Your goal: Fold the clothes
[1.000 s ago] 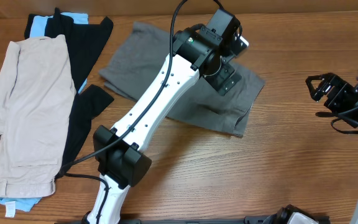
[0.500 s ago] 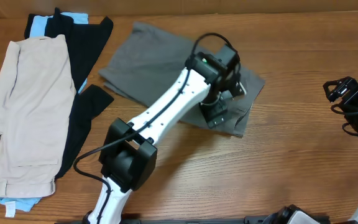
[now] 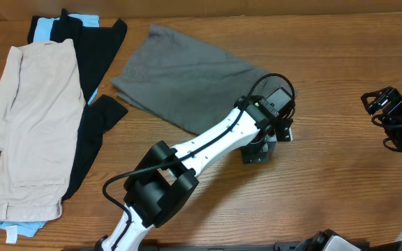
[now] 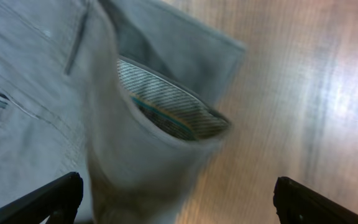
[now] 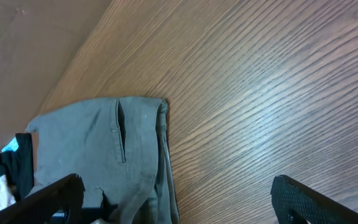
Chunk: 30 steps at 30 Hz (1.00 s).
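Note:
The mid-grey shorts (image 3: 180,77) lie spread flat on the wooden table, back centre. My left gripper (image 3: 259,145) is down at their near right corner. In the left wrist view its fingers (image 4: 176,194) are wide open, and a lifted, blurred fold of the shorts (image 4: 160,112) with a striped inner band sits between and beyond them. My right gripper (image 3: 388,115) hovers open and empty at the right of the table, apart from the shorts. In the right wrist view its fingers (image 5: 178,186) are wide apart, with the shorts (image 5: 98,143) at the lower left.
A pair of beige shorts (image 3: 26,118) lies at the far left on a black garment (image 3: 93,63), with a light blue cloth (image 3: 44,29) under them. The left arm (image 3: 208,143) stretches from the front across the table's middle.
My left gripper has swept from the far side of the shorts toward me to their near right corner. The right gripper has shifted to the right.

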Motion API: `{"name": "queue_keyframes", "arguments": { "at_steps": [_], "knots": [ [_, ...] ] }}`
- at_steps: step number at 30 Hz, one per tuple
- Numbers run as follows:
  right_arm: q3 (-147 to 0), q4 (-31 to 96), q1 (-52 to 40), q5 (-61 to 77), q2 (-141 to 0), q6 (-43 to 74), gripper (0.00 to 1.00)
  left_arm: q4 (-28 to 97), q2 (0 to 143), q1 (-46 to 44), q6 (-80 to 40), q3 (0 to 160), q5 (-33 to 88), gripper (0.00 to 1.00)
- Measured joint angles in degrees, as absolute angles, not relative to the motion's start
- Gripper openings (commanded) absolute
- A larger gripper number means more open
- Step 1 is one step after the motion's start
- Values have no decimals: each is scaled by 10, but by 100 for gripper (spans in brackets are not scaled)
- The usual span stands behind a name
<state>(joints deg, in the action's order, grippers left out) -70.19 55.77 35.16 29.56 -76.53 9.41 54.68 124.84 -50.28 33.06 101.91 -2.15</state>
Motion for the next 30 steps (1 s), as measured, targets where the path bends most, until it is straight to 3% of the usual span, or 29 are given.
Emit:
{"name": "queue_keyframes", "arguments": {
  "at_steps": [7,10,12,13,14,24,30],
  "knots": [
    [-702,561,352,296,-765,94,100,456,1248,-499,335,984,-42,100],
    [-702,562,352,296,-765,94,100,449,1248,-499,341,974,-42,88],
    [-702,562,352,295,-765,94,100,449,1248,-499,346,968,-41,69],
    [-702,562,352,295,-765,94,100,450,1248,-499,348,966,-41,48],
    [-702,562,352,296,-765,94,100,449,1248,-499,349,964,-41,7],
    [-702,591,352,296,-765,94,100,420,1248,-497,279,964,-50,4],
    [-699,596,352,309,-765,99,96,476,1253,-482,187,1090,-78,4]
  ]
}}
